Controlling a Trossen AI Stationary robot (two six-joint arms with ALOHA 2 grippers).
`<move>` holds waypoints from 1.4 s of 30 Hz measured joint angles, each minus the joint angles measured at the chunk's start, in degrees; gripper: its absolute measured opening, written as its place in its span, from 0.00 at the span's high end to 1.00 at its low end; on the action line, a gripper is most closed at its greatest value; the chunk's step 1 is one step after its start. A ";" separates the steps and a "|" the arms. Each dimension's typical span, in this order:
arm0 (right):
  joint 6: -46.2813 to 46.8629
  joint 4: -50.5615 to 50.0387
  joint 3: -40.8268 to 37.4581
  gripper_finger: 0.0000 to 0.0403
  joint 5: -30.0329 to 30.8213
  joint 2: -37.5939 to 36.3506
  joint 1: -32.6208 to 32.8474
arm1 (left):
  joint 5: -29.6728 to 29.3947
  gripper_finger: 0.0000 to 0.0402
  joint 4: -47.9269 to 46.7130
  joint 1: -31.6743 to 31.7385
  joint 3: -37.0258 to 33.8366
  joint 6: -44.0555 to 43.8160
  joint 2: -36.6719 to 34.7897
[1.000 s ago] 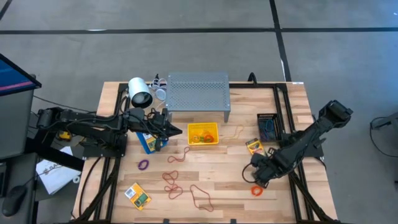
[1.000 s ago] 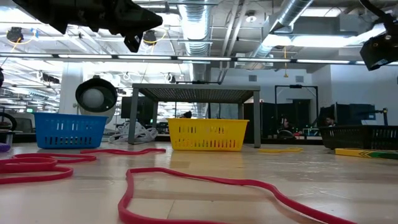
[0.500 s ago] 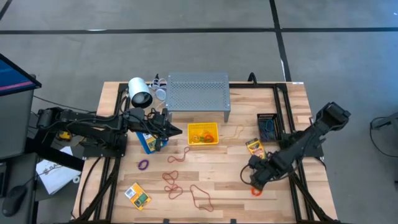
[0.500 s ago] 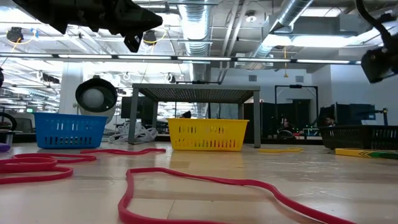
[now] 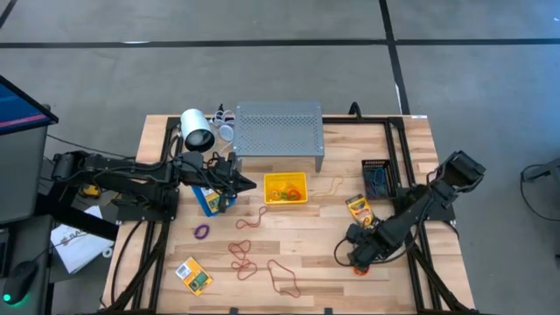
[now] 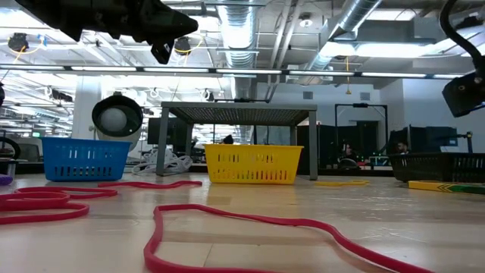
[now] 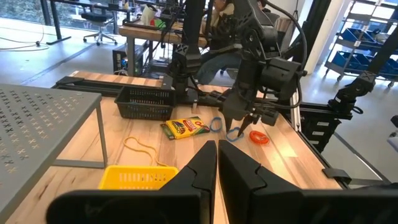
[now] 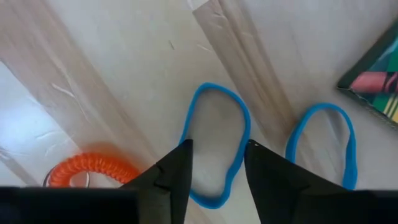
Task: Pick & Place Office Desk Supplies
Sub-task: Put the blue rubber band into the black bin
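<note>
High view: the right gripper (image 5: 350,255) is low over the table's near right part, just beside an orange rubber-band coil (image 5: 360,269), near a crayon box (image 5: 358,206). The left gripper (image 5: 248,184) waits beside the yellow bin (image 5: 286,189); red bands (image 5: 282,276) lie near centre

Low view: a red band (image 6: 250,224) sprawls across the foreground, the yellow bin (image 6: 252,164) beyond it in front of the grey shelf (image 6: 239,114)

Left wrist view: the left fingers (image 7: 200,171) are pressed together, empty; the right gripper (image 7: 239,132) hangs over blue bands (image 7: 216,124)

Right wrist view: the right fingers (image 8: 176,174) stand apart astride the near end of a blue rubber band (image 8: 217,152), gripping nothing; another blue band (image 8: 324,144) and the orange coil (image 8: 89,170) lie beside
</note>
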 joint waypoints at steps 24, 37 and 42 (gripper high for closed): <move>-0.50 0.10 0.46 1.00 0.63 -2.19 -0.57 | 0.00 0.97 0.09 0.00 0.00 0.00 -0.01; 1.11 -7.48 2.27 1.00 10.09 -16.95 -2.72 | 0.00 0.97 0.11 0.01 -0.02 0.00 -0.01; 0.89 -10.41 2.32 1.00 15.50 -26.37 -4.63 | 0.00 0.97 0.09 0.00 -0.02 0.00 -0.01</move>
